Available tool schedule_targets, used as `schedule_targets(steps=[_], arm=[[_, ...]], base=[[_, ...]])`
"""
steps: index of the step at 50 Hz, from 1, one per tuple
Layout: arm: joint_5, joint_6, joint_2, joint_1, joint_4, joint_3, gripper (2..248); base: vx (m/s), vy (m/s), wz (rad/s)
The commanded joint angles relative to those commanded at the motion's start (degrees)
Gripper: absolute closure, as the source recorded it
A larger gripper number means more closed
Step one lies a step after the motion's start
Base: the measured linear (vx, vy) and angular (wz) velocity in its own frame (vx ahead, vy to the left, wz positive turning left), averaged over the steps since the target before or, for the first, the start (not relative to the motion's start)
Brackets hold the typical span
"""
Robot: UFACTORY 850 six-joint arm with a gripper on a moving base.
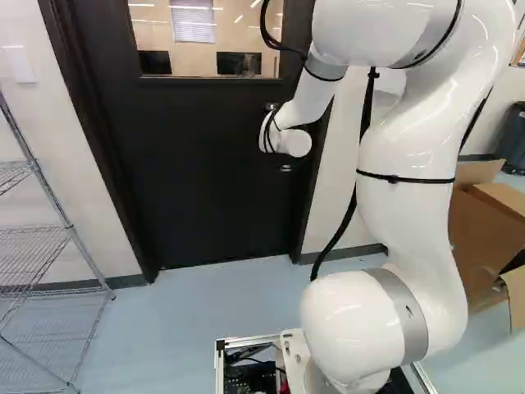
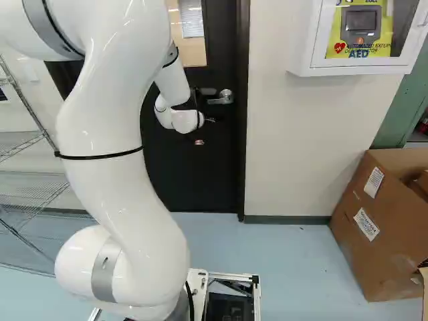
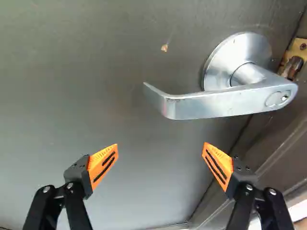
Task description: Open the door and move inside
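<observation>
While the dark door (image 1: 197, 180) looks closed, its silver lever handle (image 3: 216, 103) lies level ahead of the robot's hand (image 3: 160, 152), whose orange-padded fingers are spread apart, gripping nothing. Turning the lever, opening and entering are all left to do. The arm (image 1: 295, 123) hides the lever in the left base view.

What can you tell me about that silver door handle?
The door handle is a silvery, metal-looking lever on a round plate near the edge of the door. Its free end bends toward the door; a small round inset marks the other. It sits roughly level, and the open gripper faces it without touching.
</observation>
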Motion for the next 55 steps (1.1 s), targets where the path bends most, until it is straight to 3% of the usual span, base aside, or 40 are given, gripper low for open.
schedule_targets(steps=[23, 55], arm=[[-7.12, 0.00, -5.63, 0.80, 8.11, -7.00, 3], [-7.68, 0.00, -13.89, 1.66, 8.74, -17.78, 3]], base=[[0.000, 0.000, 0.000], [0.000, 0.000, 0.000]])
